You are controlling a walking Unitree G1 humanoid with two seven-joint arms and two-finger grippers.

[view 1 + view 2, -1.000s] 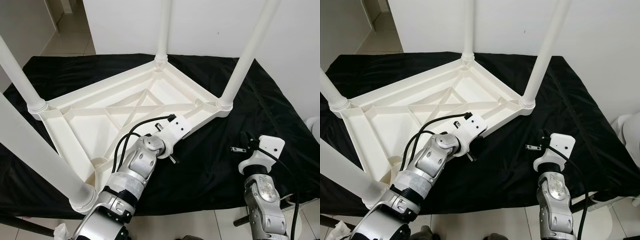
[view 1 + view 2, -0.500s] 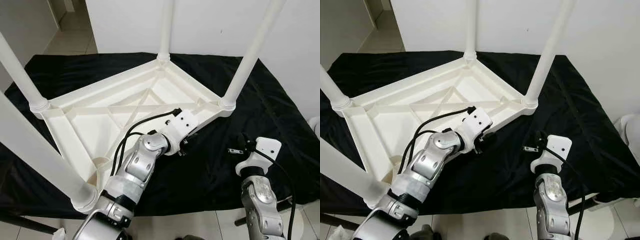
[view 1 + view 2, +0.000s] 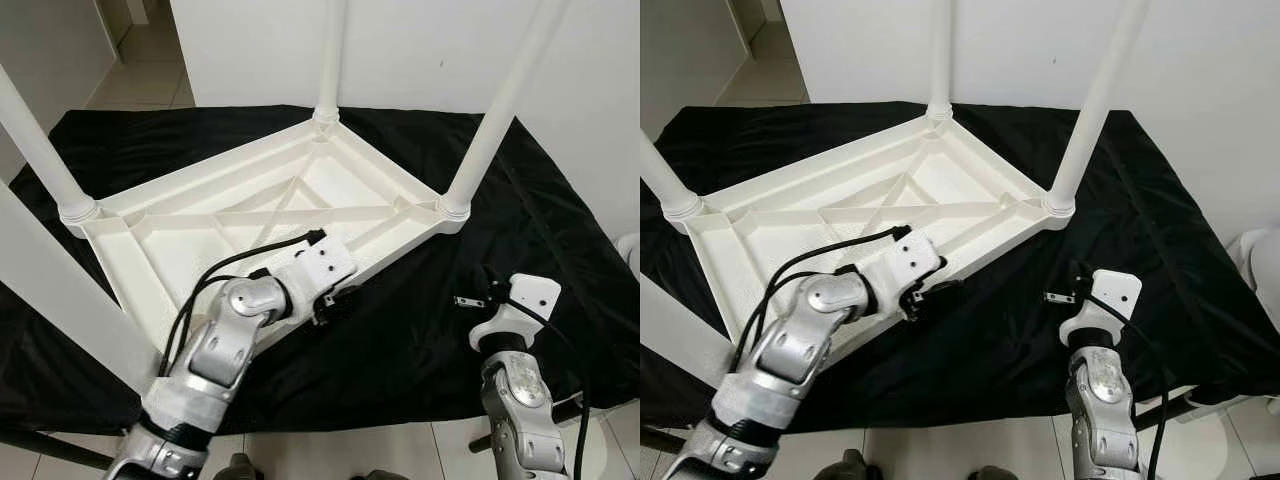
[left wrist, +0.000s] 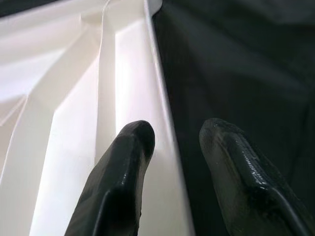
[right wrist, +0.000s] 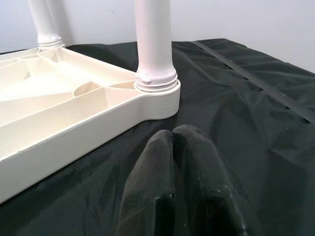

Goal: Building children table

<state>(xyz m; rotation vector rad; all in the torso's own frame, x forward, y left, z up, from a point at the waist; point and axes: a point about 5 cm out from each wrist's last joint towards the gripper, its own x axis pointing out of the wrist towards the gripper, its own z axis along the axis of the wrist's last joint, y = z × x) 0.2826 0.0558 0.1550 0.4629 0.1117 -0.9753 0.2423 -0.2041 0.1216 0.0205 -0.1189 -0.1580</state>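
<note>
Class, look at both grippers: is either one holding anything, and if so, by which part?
Nothing is gripped. The left gripper is open, its fingers straddling the rim of the upturned white table. The right gripper is shut on nothing above the black cloth.

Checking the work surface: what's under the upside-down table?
A black cloth lies under the white table and spreads past it on all sides. Whatever the cloth covers is hidden; tiled floor shows at the near edge.

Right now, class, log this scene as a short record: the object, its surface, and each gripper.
object: white plastic children's table, upside down, legs pointing up
surface: black cloth under it
left gripper: open, fingers straddling the table's near edge rim
right gripper: shut, empty, over the cloth, near the corner leg
</note>
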